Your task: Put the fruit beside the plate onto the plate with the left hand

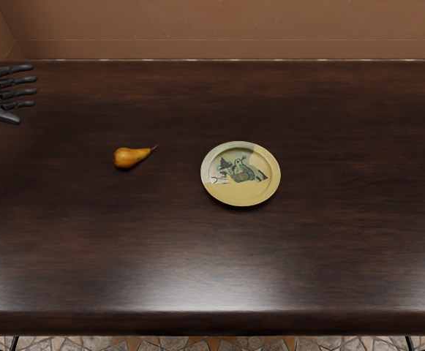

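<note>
No readable txt, labels, nos. or signs anywhere; plate [240,194] bears painted pic only, no lettering.

Fruit: one pear [128,156], single piece, stem on. Plates: one plate [234,196], round, yellowish rim, one painted picture [238,170] in the middle. Worktops: one worktop [212,256], dark wood, carrying both items, so two loose objects on it in total. Hands: one hand [0,91] in view, the left, at the upper left edge. Digits on it: five, meaning four fingers [18,82] stretched side by side plus one thumb [0,115] under them. Under the worktop's front edge: two legs [13,342], one near each lower corner.
</note>
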Controlling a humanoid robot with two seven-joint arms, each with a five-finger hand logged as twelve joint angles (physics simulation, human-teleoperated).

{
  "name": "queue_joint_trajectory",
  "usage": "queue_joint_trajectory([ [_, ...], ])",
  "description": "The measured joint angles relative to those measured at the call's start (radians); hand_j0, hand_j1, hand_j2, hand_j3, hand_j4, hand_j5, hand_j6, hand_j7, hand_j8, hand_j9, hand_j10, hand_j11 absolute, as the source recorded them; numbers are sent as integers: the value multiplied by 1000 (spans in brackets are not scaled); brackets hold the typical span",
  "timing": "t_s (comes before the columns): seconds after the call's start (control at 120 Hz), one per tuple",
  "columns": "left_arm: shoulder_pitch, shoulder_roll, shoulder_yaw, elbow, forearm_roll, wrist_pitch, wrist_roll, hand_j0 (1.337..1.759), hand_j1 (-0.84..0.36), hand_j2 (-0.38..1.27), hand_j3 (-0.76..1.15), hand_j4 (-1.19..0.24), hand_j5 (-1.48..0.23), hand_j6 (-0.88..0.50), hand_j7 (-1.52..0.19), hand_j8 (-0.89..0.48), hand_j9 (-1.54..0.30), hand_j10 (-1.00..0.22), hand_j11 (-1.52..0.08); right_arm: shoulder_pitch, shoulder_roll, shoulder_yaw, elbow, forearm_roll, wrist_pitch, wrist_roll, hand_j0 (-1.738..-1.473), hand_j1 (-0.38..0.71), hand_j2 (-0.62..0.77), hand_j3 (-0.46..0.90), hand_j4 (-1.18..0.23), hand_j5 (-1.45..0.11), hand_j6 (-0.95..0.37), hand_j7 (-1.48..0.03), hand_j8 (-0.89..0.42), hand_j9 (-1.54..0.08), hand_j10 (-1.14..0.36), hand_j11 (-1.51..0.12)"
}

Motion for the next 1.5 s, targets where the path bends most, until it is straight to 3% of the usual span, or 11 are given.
queue_joint_trajectory([
  [0.1, -1, -11, 1, 1, 3, 0, 1, 1658, 327, 5, 0, -18, -25, -17, -25, -17, -25, -18, -25, -1, 0, 0, 0, 0, 0, 0, -1658, -349, 0, 0, 0, 0, 0, 0, 0, 0, 0, 0],
  [0.208, -17, -105, -1, 2, 6, 0, 21, 1658, 326, 4, 0, -19, -25, -18, -25, -18, -25, -18, -25, -3, 0, -1, 0, 0, -1, 0, -1658, -349, 0, 0, 0, 0, 0, 0, 0, 0, 0, 0],
  [0.333, -109, -230, -2, 2, 43, 0, 163, 1658, 326, 4, 0, -19, -25, -19, -26, -18, -26, -19, -26, -3, 0, -1, 0, 0, -2, 0, -1658, -349, 0, 0, 0, 0, 0, 0, 0, 0, 0, 0],
  [0.517, -259, -384, 0, -9, 331, 0, 339, 1658, 322, 5, 0, -23, -29, -23, -29, -23, -29, -23, -29, -3, 0, -1, 0, 0, -2, 0, -1658, -349, 0, 0, 0, 0, 0, 0, 0, 0, 0, 0],
  [0.633, -282, -390, 0, -96, 532, 128, 401, 1658, 317, 5, 0, -28, -36, -29, -35, -28, -35, -28, -35, -4, 0, -1, 0, 0, -2, 0, -1658, -349, 0, 0, 0, 0, 0, 0, 0, 0, 0, 0],
  [0.725, -298, -421, 0, -214, 684, 348, 418, 1658, 313, 6, 0, -32, -40, -32, -40, -32, -40, -31, -40, -4, 0, -1, 0, 0, -2, 0, -1658, -349, 0, 0, 0, 0, 0, 0, 0, 0, 0, 0],
  [0.842, -218, -475, 5, -365, 923, 611, 426, 1658, 310, 7, 0, -35, -43, -35, -43, -35, -43, -34, -43, -4, 0, -1, 0, 0, -2, 0, -1658, -349, 0, 0, 0, 0, 0, 0, 0, 0, 0, 0],
  [1.025, -102, -534, 26, -440, 1151, 740, 430, 1658, 310, 8, 0, -36, -44, -37, -44, -37, -44, -36, -44, -4, 0, -1, 0, 0, -2, 0, -1658, -349, 0, 0, 0, 0, 0, 0, 0, 0, 0, 0],
  [1.167, -89, -532, 43, -410, 1186, 759, 430, 1658, 312, 8, 0, -34, -41, -35, -41, -35, -41, -34, -41, -4, 0, -1, 0, 0, -2, 0, -1658, -349, 0, 0, 0, 0, 0, 0, 0, 0, 0, 0],
  [1.383, -73, -539, 49, -267, 1192, 764, 430, 1658, 316, 8, 0, -32, -38, -33, -38, -32, -38, -31, -38, -4, 0, -1, 0, 0, -2, 0, -1658, -349, 0, 0, 0, 0, 0, 0, 0, 0, 0, 0],
  [1.5, -63, -619, 50, -170, 1193, 765, 431, 1658, 317, 8, 0, -31, -37, -32, -37, -32, -37, -31, -37, -4, 0, -1, 0, 0, -2, 0, -1658, -349, 0, 0, 0, 0, 0, 0, 0, 0, 0, 0],
])
